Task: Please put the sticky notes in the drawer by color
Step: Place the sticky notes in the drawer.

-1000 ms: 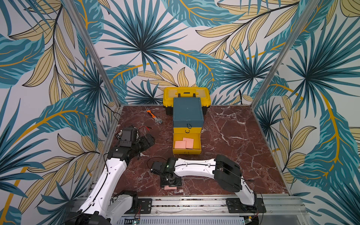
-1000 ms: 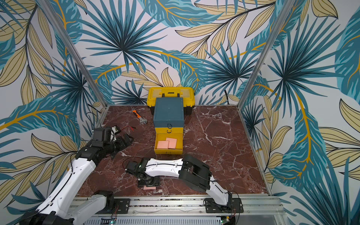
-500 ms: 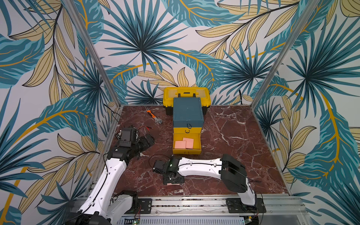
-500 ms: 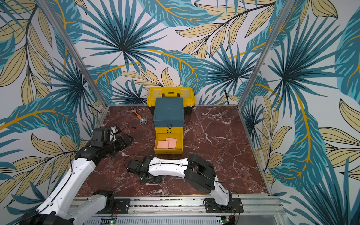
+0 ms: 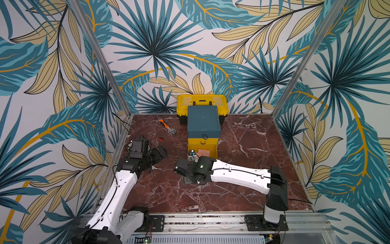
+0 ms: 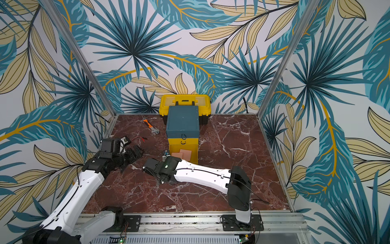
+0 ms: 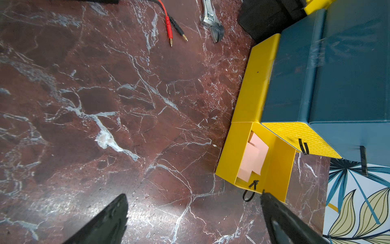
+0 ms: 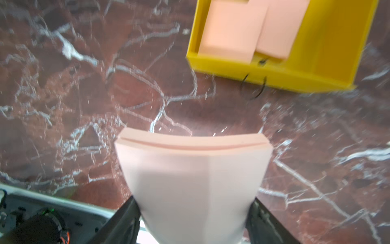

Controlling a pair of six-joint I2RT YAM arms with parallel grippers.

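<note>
Right end effector (image 8: 193, 211) is clenched on one salmon-pink sticky-note pad (image 8: 194, 169). It squeezes the pad by two opposite edges, so the pad bows. The pad hangs over the red marble surface (image 8: 63, 95), near the front wall of the bottom drawer (image 8: 306, 78) but apart from it. The left end effector (image 7: 193, 195) is spread wide and grips nothing. Its two dark fingers (image 7: 109, 219) frame bare surface, and one fingertip sits just beside that drawer's black loop pull (image 7: 250, 190).

One teal drawer cabinet (image 5: 203, 122) stands at the middle back of the surface, directly in front of one yellow toolbox (image 5: 201, 101). The cabinet has three fronts, one teal on top and two yellow below. The left wrist view shows three loop pulls, one on each front. The top two fronts are shut and only the bottom drawer is pulled out. Inside it lie two more salmon pads (image 8: 230, 36), overlapping along one edge. That makes three pink pads in view: two in the drawer and one in the grip.

Near the back left lies one adjustable wrench (image 5: 168, 127) with an orange handle. Close by are two plug leads, one red (image 7: 167, 23) and one black (image 7: 177, 27), lying side by side.
</note>
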